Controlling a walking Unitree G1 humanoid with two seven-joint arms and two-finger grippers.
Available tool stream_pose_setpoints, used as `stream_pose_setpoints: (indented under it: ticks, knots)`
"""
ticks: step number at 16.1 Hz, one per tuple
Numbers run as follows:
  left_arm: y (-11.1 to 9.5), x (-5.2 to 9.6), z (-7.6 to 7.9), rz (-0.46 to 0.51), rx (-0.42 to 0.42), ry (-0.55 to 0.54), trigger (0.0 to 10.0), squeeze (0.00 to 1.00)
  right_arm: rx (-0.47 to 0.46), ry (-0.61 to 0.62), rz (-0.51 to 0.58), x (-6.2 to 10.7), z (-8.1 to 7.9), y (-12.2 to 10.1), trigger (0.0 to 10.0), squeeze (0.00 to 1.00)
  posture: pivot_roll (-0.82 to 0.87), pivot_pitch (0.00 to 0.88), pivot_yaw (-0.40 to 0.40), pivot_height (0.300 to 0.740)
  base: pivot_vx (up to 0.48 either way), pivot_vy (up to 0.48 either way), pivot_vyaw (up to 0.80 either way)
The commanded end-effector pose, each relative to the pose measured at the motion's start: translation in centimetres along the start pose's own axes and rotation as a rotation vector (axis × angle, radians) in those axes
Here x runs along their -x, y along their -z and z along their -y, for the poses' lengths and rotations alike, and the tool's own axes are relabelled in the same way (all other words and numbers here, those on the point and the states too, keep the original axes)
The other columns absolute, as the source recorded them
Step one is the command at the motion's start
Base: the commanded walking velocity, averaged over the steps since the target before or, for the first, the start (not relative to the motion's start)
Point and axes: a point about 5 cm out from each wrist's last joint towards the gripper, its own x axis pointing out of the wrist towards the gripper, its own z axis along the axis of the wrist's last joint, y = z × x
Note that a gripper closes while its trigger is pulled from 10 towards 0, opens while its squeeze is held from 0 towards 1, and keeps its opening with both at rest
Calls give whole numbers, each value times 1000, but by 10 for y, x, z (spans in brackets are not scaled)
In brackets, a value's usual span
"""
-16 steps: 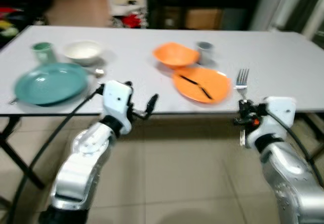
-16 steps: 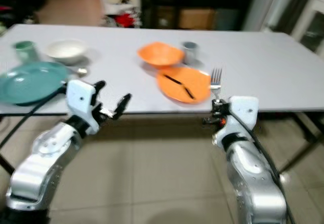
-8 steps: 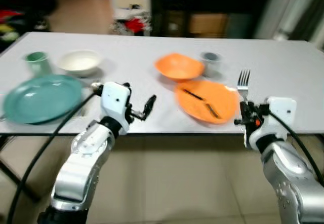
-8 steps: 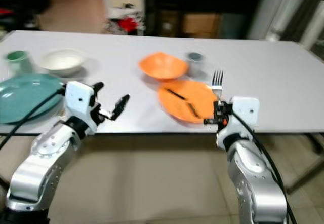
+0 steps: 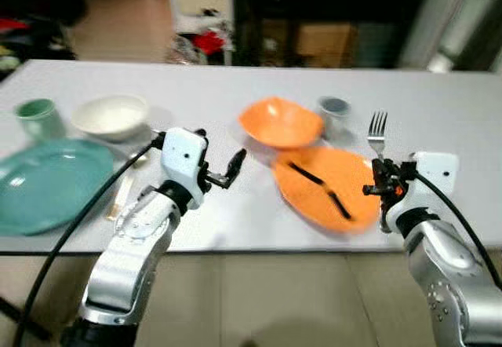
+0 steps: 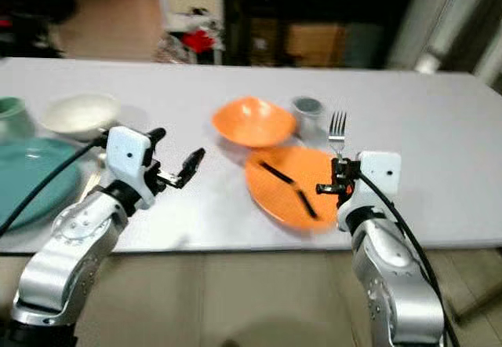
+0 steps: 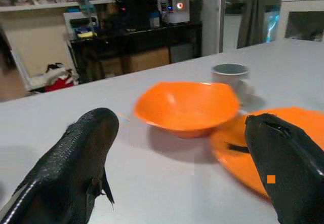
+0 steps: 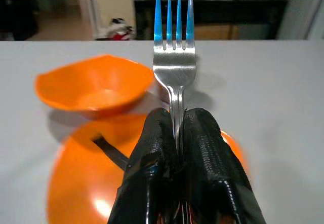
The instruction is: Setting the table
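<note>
My right gripper (image 5: 378, 184) is shut on a silver fork (image 5: 377, 127), held about level with its tines forward, just right of the orange plate (image 5: 325, 190). In the right wrist view the fork (image 8: 175, 51) rises from between the black fingers (image 8: 207, 148). A black utensil (image 5: 318, 184) lies on the plate. Behind the plate sit an orange bowl (image 5: 280, 122) and a grey cup (image 5: 335, 108). My left gripper (image 5: 218, 149) is open and holds nothing, above the table left of the bowl. Its wrist view looks at the orange bowl (image 7: 185, 105) and the grey cup (image 7: 230, 74).
At the table's left stand a teal plate (image 5: 43, 186), a white bowl (image 5: 110, 115) and a green cup (image 5: 35, 117). A pale utensil (image 5: 121, 194) lies beside the teal plate. The white table (image 5: 439, 104) has bare room at the right. Dark shelves stand behind.
The whole view has shifted, with the table now larger and lower in the frame: the camera has come closer. Both arms keep their pose and the fork stays held.
</note>
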Motion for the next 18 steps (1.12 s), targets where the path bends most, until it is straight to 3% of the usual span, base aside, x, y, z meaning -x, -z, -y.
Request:
stream_pose_setpoints:
  ticks: [1,3,5,9,11,14,18]
  knots:
    - [1,1,6,-15,-10,83,10000,0,36,5,-77,-2,2,8,10000,0,-28,0,-38,740,0,0,0]
    - [1,0,10,-17,-6,130,10000,0,39,13,-128,-3,6,14,10000,0,-31,0,-35,740,0,0,0]
    - [2,-1,14,-23,-16,193,10000,0,-59,39,-186,-8,15,18,10000,0,-37,0,-32,740,0,0,0]
    - [1,0,31,-48,-24,395,10000,0,-7,44,-280,-22,37,23,10000,0,-42,0,-23,740,0,0,0]
    - [0,1,34,-59,-19,462,10000,0,17,29,-307,-36,50,23,10000,0,-45,0,-12,740,0,0,0]
    - [-2,2,32,-72,-37,509,10000,0,-14,-68,-322,-61,55,20,10000,0,-36,23,-2,740,0,0,0]
    - [-3,11,28,-110,-57,555,10000,0,-24,-85,-332,-89,57,21,10000,0,-12,67,4,740,0,0,0]
